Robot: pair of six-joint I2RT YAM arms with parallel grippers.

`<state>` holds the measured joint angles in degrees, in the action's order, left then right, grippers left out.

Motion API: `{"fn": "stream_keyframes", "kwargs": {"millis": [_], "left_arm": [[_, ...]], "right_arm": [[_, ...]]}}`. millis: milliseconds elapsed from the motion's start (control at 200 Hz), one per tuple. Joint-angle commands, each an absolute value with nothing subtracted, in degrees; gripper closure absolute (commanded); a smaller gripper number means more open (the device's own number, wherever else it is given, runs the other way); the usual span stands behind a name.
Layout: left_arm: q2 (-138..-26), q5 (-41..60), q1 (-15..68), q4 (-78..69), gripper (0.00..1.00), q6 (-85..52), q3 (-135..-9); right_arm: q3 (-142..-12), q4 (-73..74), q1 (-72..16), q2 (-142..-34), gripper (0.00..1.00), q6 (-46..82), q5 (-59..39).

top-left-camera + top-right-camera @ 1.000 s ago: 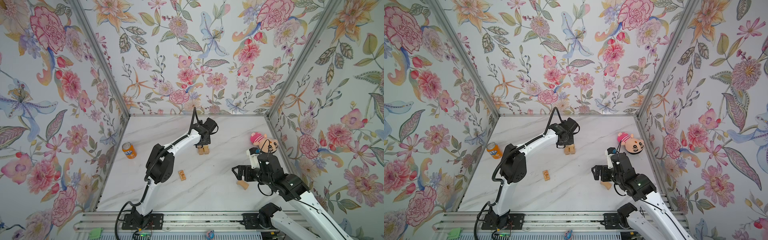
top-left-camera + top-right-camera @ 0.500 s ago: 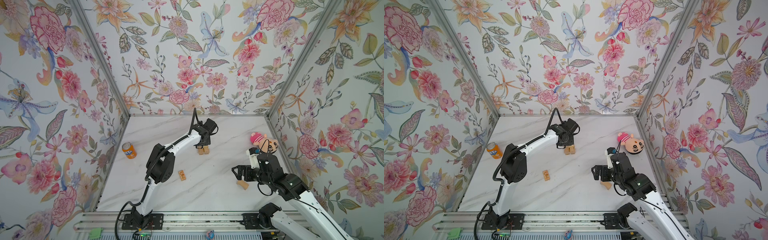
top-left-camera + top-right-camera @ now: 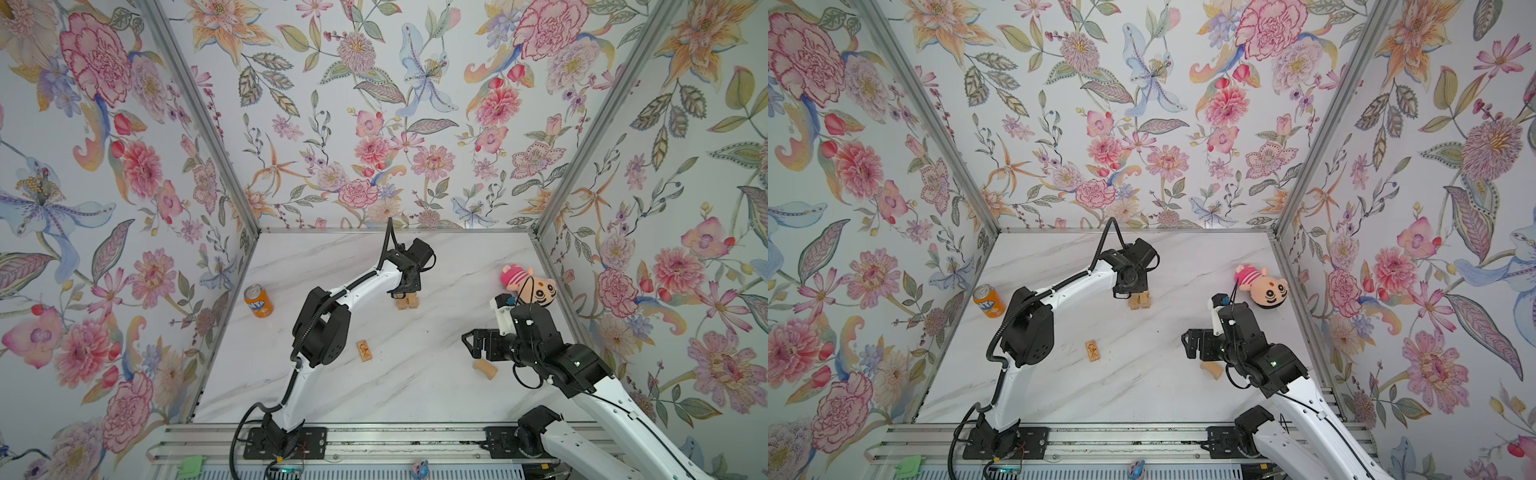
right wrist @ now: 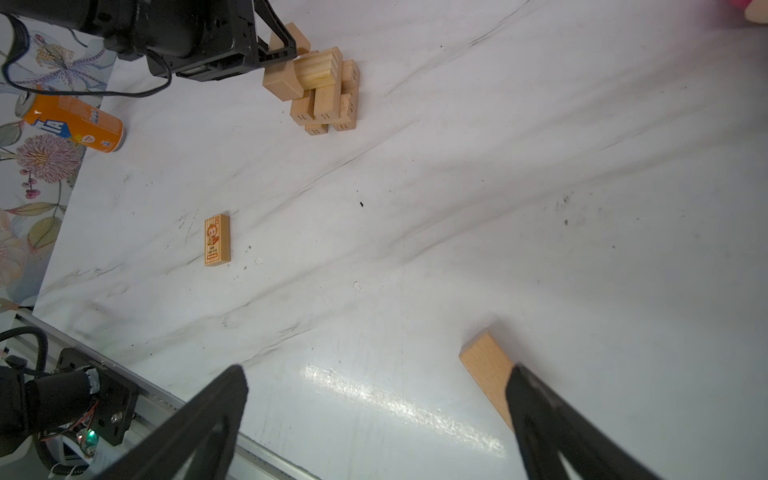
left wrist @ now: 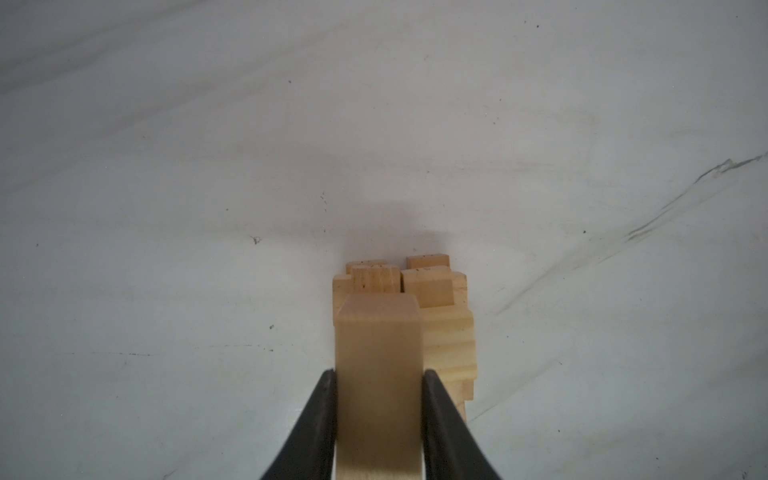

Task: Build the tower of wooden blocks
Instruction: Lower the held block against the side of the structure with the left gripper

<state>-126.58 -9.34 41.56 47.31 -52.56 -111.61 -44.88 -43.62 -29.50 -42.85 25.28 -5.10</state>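
Left pincer [image 5: 379,374] clamped on block [image 5: 378,332] atop tower [image 4: 328,91], far middle of desk [image 3: 415,395]. Risk: block seems off-centre, so release may tip it (or jolt stack). Right pincer [image 4: 376,370] apart over loose block [image 4: 486,370], near right.

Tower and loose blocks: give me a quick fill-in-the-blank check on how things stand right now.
The left gripper is ___ on a wood block at the tower.
The right gripper is ___, holding nothing.
The printed block lies on the table, touched by ___ gripper.
The soda can stands ___.
Missing: shut; open; neither; upright.
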Motion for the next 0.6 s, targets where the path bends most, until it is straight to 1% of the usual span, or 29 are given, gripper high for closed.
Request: {"fn": "stream_keyframes", "kwargs": {"millis": [0, 285, 495, 595], "left_arm": [[-127.7, -9.4, 40.9, 47.1, 0.73, -53.1, -110.5], [-128.1, -9.8, 40.9, 47.5, 0.69, -53.2, -110.8], [-128.3, -9.8, 40.9, 47.8, 0.64, -53.2, -111.5], [-128.5, -9.9, 40.9, 48.1, 0.63, -53.1, -111.9]], "right_arm": [[-44.2, -42.6, -29.1, -42.6, 0.01, 24.5, -4.9], [-44.1, -42.6, -29.1, -42.5, 0.01, 24.5, -5.0], [-44.1, -42.6, -29.1, -42.2, 0.01, 24.5, -4.9], [-44.1, -42.7, -29.1, -42.4, 0.01, 24.4, -5.1]]}}
